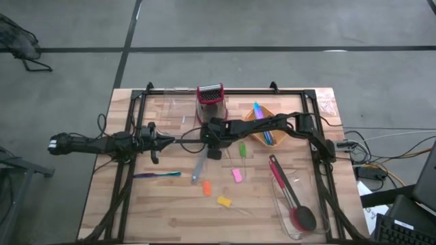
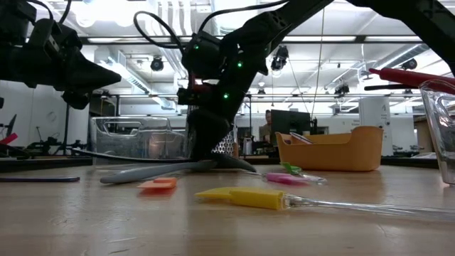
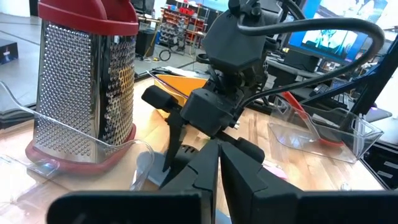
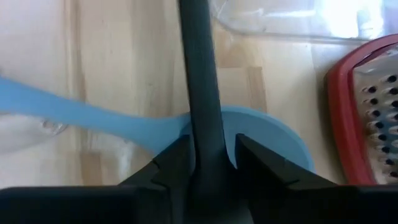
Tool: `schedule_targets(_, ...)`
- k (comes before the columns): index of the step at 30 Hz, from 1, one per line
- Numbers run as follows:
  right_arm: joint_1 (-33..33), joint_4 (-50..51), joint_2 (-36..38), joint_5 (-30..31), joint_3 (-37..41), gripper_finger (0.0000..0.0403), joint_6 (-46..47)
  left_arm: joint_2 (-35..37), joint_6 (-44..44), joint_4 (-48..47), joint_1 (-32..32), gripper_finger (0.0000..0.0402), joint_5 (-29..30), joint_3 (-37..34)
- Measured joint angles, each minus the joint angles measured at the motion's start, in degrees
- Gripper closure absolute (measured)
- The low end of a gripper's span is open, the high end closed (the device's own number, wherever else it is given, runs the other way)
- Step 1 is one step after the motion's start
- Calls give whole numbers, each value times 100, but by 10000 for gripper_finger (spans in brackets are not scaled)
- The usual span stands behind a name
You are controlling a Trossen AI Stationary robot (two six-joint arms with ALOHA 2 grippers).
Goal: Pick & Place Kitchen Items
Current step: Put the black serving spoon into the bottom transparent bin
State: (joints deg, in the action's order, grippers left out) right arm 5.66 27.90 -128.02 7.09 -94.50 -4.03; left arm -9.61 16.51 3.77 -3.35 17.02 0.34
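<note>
The right gripper (image 1: 212,141) is down at the middle of the desk (image 1: 170,204), just in front of the grater (image 1: 210,102). In the right wrist view its two fingers (image 4: 171,165) straddle a dark handle (image 4: 198,81), apparently a spoon or spatula; they sit close on either side, but I cannot tell whether they have clamped it. The handle's far end is cut off at the picture's edge and its near end is hidden behind the fingers. Under it lies a pale blue utensil (image 4: 112,121), its rounded head partly covered. From above, the arm hides part of both; the dark handle reaches left toward the left gripper's tips, and a grey-blue shaft (image 1: 198,167) shows in front of the gripper. The left gripper (image 1: 154,141) hangs over the left half of the desk, fingers clenched with nothing between them, as its wrist view shows (image 3: 217,177). A blue and purple utensil (image 1: 157,175) lies near it. On the bare wood sit small orange (image 1: 206,188), yellow (image 1: 223,201), pink (image 1: 237,175) and green (image 1: 242,149) pieces, well apart. The orange tray (image 1: 253,116) holds blue utensils, partly screened by the right arm. A clear bin (image 1: 283,211) at the right front holds a red-handled tool (image 1: 278,170) and a dark spoon (image 1: 300,216). In the low view, the yellow piece (image 2: 249,197) looks to be fixed to a clear stem.
</note>
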Motion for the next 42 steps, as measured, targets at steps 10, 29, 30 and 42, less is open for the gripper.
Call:
schedule_targets(10, -60, 436, 28, -76, -100, 353, -66, 1, -1, 0, 1, 379, 0, 0)
schedule_targets(29, -438, 1840, -10, 18, -1098, 392, 104, 4, -1, -2, 2, 381, 0, 0)
schedule_targets(30, -436, 1798, -10, 20, -1138, 392, 104, 4, -1, -2, 0, 381, 0, 0)
schedule_targets(42, -349, 1528, -10, -116, -1128, 304, 70, 4, 0, -2, 1, 380, 0, 0)
